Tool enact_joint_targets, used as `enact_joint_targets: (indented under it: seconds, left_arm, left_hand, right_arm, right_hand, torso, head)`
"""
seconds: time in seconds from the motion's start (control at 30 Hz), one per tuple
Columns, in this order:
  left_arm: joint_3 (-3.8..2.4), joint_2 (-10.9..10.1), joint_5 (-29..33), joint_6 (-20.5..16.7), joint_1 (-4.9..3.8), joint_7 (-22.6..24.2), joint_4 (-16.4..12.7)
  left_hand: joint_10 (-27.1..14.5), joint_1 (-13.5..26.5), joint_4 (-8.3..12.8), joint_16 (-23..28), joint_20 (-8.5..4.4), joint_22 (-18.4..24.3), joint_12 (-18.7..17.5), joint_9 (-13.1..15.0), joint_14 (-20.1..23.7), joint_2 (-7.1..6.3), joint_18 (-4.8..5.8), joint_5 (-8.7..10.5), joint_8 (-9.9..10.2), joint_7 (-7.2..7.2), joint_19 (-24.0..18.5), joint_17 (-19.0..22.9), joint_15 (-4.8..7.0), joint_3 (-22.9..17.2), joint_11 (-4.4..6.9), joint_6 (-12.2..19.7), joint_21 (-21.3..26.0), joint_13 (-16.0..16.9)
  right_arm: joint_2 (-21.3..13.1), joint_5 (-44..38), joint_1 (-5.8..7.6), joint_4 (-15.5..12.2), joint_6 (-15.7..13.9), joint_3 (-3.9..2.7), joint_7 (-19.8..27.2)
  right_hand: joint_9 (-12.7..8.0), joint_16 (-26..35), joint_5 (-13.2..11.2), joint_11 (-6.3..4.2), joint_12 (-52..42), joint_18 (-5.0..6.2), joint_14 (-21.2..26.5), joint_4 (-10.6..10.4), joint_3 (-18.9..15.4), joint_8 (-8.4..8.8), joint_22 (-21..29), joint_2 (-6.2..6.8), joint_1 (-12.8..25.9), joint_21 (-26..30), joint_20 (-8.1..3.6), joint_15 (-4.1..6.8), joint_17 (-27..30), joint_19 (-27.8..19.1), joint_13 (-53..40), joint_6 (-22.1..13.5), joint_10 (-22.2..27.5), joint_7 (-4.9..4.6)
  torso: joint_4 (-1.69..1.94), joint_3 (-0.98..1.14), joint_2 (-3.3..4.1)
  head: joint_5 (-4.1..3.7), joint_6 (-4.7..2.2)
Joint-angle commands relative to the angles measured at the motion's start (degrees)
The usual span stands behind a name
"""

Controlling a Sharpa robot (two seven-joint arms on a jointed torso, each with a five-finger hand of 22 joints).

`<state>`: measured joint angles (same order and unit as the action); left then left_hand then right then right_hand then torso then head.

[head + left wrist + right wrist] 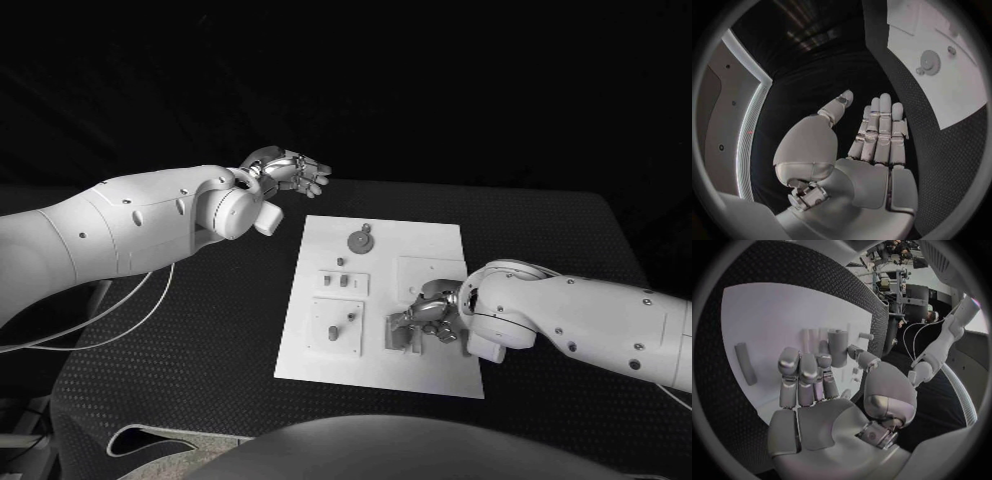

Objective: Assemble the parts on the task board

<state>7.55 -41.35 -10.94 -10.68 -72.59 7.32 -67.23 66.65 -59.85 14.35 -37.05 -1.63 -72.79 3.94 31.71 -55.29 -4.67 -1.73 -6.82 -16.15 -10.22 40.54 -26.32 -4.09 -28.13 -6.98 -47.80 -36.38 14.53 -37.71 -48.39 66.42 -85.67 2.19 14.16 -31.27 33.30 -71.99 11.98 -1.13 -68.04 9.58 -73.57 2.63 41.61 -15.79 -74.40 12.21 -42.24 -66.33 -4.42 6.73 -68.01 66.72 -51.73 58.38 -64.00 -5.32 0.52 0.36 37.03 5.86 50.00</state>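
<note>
No legible text, labels, brands or numbers in any view. The task board (378,375) carries no readable print (surface plain white, lower centre of the head view). The arms' white shells show small dark dots only, no lettering.

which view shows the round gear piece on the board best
The left wrist view: the round gear piece lies unobstructed on the task board, its toothed rim visible. The head view shows it smaller, near the board's far edge. I cannot make it out in the right wrist view.
</note>
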Motion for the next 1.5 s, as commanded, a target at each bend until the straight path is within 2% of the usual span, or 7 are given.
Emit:
enact_joint_targets:
  seconds: [0.03, 0.4, 0.83, 0.93, 1.03, 1.1, 1.5]
  left_arm:
    - [-0.04, 0.07, 0.25, 0.86, -0.09, 0.35, -0.17]
    - [-0.04, 0.02, 0.25, 0.85, -0.09, 0.31, -0.11]
    - [-0.04, 0.05, 0.25, 0.86, -0.09, 0.33, -0.06]
    - [-0.04, 0.02, 0.25, 0.82, -0.09, 0.32, -0.06]
    - [-0.04, 0.06, 0.25, 0.83, -0.09, 0.33, -0.03]
    - [-0.04, 0.07, 0.25, 0.84, -0.09, 0.33, -0.04]
    - [-0.04, 0.08, 0.25, 0.88, -0.09, 0.31, 0.00]
  left_hand:
    - [0.09, 0.56, -0.30, 0.21, 0.06, -0.06, 0.19, -0.06, -0.24, -0.03, -1.10, -0.19, -0.38, -0.21, 0.30, -0.07, -0.04, 0.00, -0.25, 0.34, 0.30, -0.09]
    - [0.09, 0.58, -0.35, 0.25, 0.06, -0.08, 0.18, -0.07, -0.25, -0.02, -1.10, -0.19, -0.39, -0.21, 0.30, -0.12, -0.04, 0.00, -0.26, 0.35, 0.32, -0.09]
    - [0.08, 0.61, -0.41, 0.30, 0.06, -0.11, 0.18, -0.09, -0.27, -0.01, -1.10, -0.20, -0.40, -0.22, 0.31, -0.20, -0.04, -0.02, -0.26, 0.37, 0.35, -0.10]
    - [0.08, 0.62, -0.42, 0.31, 0.06, -0.12, 0.18, -0.09, -0.27, -0.01, -1.10, -0.20, -0.40, -0.22, 0.31, -0.22, -0.04, -0.01, -0.26, 0.38, 0.36, -0.10]
    - [0.07, 0.63, -0.43, 0.32, 0.06, -0.12, 0.18, -0.10, -0.27, -0.01, -1.10, -0.20, -0.40, -0.22, 0.31, -0.23, -0.04, -0.01, -0.26, 0.38, 0.36, -0.10]
    - [0.07, 0.64, -0.44, 0.33, 0.06, -0.13, 0.18, -0.10, -0.27, -0.01, -1.10, -0.20, -0.40, -0.22, 0.31, -0.24, -0.04, -0.01, -0.26, 0.39, 0.37, -0.10]
    - [0.06, 0.69, -0.52, 0.38, 0.06, -0.16, 0.17, -0.12, -0.27, 0.01, -1.09, -0.20, -0.40, -0.24, 0.32, -0.31, -0.04, -0.01, -0.27, 0.42, 0.40, -0.10]
  right_arm:
    - [0.02, -0.02, -0.07, 0.16, 0.68, -0.01, -0.16]
    - [0.05, -0.01, -0.39, 0.31, 2.61, -0.01, -0.11]
    - [0.35, -0.11, -0.69, 0.50, 2.32, -0.02, 0.04]
    - [0.37, -0.37, -0.79, 0.59, 1.66, -0.02, 0.08]
    - [0.40, -0.47, -0.82, 0.72, 1.37, -0.02, 0.27]
    - [0.40, -0.60, -0.82, 0.72, 1.45, -0.02, 0.40]
    - [0.26, -0.93, -0.84, 0.67, 1.61, -0.02, 0.84]
  right_hand:
    - [0.00, 0.33, -0.37, 0.29, 0.37, 5.42, 0.57, 0.10, 0.34, 0.31, 0.05, 0.12, 0.52, -0.14, 0.14, 0.02, 0.08, -0.08, -0.10, -0.16, 0.19, -0.22]
    - [0.04, 0.42, -0.86, 0.32, 0.42, 5.42, 0.62, -0.01, 0.31, 0.34, 0.04, 0.11, 0.89, -0.16, 0.16, -0.02, 0.01, -0.15, -0.20, -0.20, 0.25, -0.26]
    - [0.05, 0.91, -1.45, 0.40, 0.56, 5.42, 1.07, -0.07, 0.30, 0.46, 0.03, 0.34, 1.29, -0.13, 0.21, -0.09, 0.26, -0.38, -0.32, -0.38, 0.47, -0.33]
    - [0.11, 1.21, -4.64, 0.46, 0.70, 5.42, 1.23, -0.67, 0.69, 0.57, 0.09, 1.03, 1.70, -0.08, 0.20, -0.12, 0.20, -0.53, -0.51, -0.52, 0.58, -0.33]
    - [0.09, 2.03, -8.99, 0.56, 0.96, 5.42, 1.94, -1.90, 0.69, 0.79, 0.21, 2.95, 2.76, 0.08, 0.21, -0.21, 0.76, -0.70, -0.55, -0.91, 0.88, -0.50]
    - [0.10, 2.36, -9.21, 0.64, 1.04, 5.42, 2.26, -2.76, 0.26, 0.97, 0.25, 4.05, 3.75, 0.14, 0.20, -0.24, 0.97, -0.78, -0.58, -1.30, 1.01, -0.59]
    - [0.48, 2.55, -9.18, 0.81, 1.10, 5.42, 2.83, -3.06, -3.13, 1.16, 0.20, 4.33, 5.06, 0.19, -0.19, -0.39, 0.68, -1.41, -0.89, -2.28, 1.67, -0.78]
  torso:
    - [-0.08, -0.01, -0.01]
    - [0.00, 0.02, -0.01]
    - [-0.05, 0.01, -0.03]
    - [-0.07, -0.02, 0.00]
    - [-0.08, 0.00, 0.00]
    - [-0.10, 0.00, -0.03]
    - [-0.12, 0.02, -0.03]
  head:
    - [0.14, 0.00]
    - [0.38, 0.00]
    - [0.52, 0.00]
    - [0.51, 0.00]
    - [0.51, 0.00]
    - [0.54, 0.00]
    - [0.67, 0.00]
